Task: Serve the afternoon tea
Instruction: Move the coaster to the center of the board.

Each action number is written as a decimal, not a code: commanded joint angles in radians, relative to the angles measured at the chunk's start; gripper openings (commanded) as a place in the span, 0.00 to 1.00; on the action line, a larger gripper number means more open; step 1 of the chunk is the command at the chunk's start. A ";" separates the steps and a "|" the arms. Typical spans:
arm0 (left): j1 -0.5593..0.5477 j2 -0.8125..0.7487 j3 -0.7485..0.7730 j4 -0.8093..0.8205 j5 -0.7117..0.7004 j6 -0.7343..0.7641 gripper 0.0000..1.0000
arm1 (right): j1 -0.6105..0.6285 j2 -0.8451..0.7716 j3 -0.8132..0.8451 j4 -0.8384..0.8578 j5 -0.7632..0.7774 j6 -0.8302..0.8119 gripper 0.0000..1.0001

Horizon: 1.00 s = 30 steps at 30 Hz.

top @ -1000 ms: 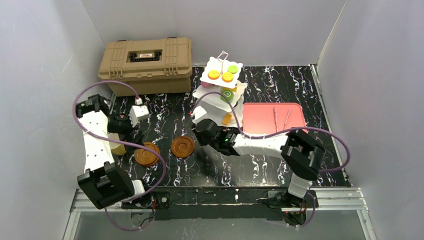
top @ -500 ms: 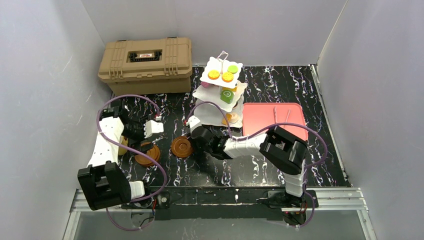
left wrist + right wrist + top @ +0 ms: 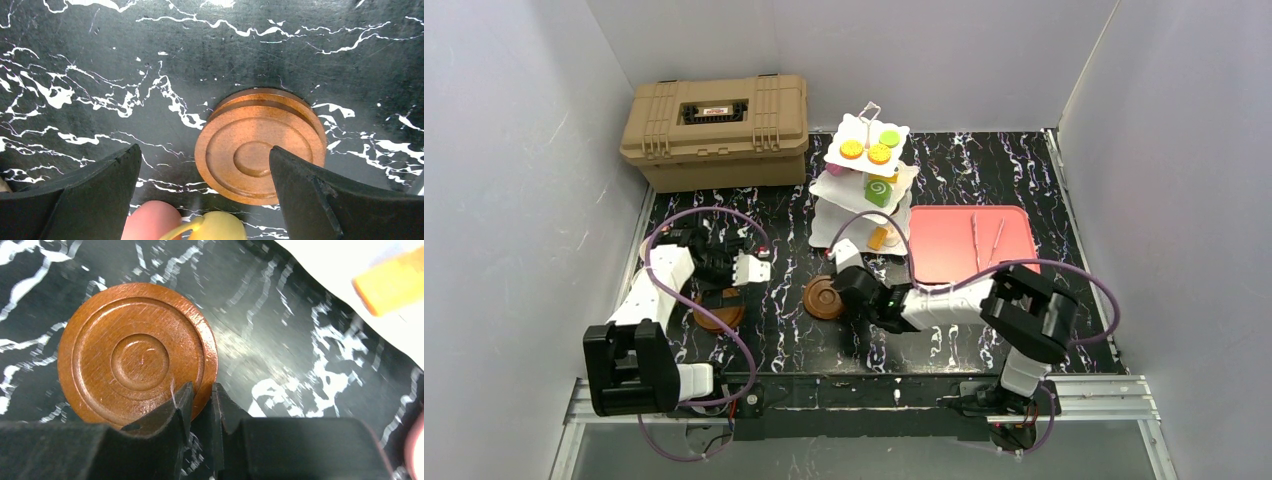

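The white three-tier stand (image 3: 860, 186) carries small colourful pastries at the back centre. Three round brown saucers lie in front of it, the left two stacked. My right gripper (image 3: 840, 291) is shut on the rim of the right saucer (image 3: 821, 298); the right wrist view shows the jaws (image 3: 201, 400) pinching that saucer's (image 3: 137, 357) near edge. My left gripper (image 3: 728, 289) hangs open over the left saucers (image 3: 715, 313). In the left wrist view the gripper (image 3: 205, 150) is empty, with the saucers (image 3: 260, 152) beyond it and a yellow cup (image 3: 220, 227) and pink cup (image 3: 150, 222) at the bottom edge.
A large tan ribbed case (image 3: 716, 118) stands at the back left. A flat pink-red tray (image 3: 972, 238) lies right of the stand. The stand's lowest plate (image 3: 345, 270) with an orange pastry (image 3: 395, 282) is close to the right gripper. Grey walls close in three sides.
My right gripper has slid the right saucer rightwards, away from the left saucers. My left gripper has moved down to hang over the left saucers.
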State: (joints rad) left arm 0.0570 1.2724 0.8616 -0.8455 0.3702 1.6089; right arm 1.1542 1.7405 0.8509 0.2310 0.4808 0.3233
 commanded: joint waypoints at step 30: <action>-0.180 0.126 -0.048 0.112 -0.190 0.058 0.98 | -0.010 -0.558 -0.177 -0.404 0.212 0.168 0.31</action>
State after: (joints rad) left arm -0.1078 1.3975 0.8528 -0.7300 0.2062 1.6424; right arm 1.1465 1.2072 0.6323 -0.1776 0.6594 0.4732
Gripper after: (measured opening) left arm 0.981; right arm 0.309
